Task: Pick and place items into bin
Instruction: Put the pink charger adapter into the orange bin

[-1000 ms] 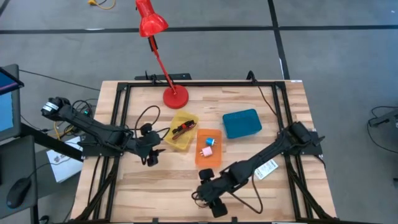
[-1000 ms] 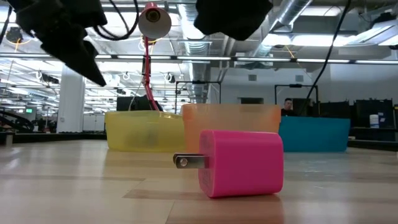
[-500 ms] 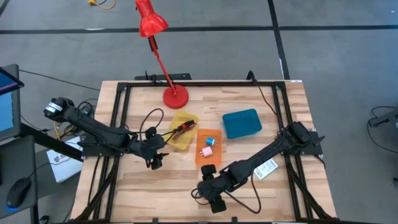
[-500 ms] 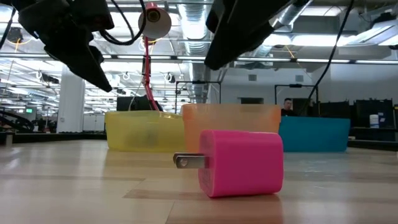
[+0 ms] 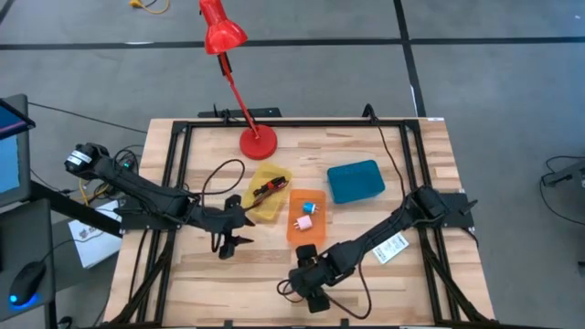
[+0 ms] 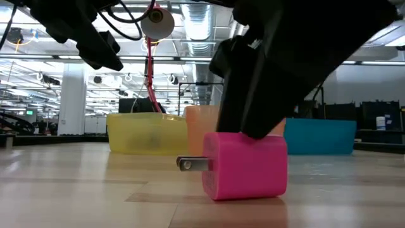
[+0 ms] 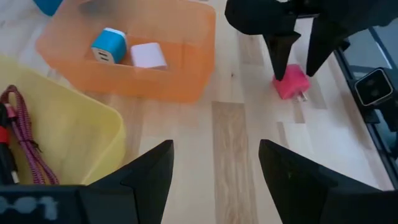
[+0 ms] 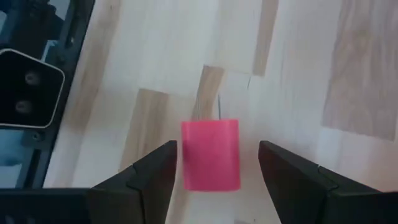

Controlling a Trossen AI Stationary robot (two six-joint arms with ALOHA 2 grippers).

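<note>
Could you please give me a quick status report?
Right pincer open, straddling hot pink plastic charger cube on wooden table. Left pincer open, empty, beside yellow bin. Nothing blocking.

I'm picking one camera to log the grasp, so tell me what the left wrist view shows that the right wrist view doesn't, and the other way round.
Only the left wrist view shows the orange bin holding a blue cube and a pale pink cube, the yellow bin with a maroon cord, and the open right gripper from outside, its fingers straddling the hot pink cube. Only the right wrist view shows that cube's metal prongs pointing away from the gripper. Both show the hot pink cube on the wooden table.
</note>
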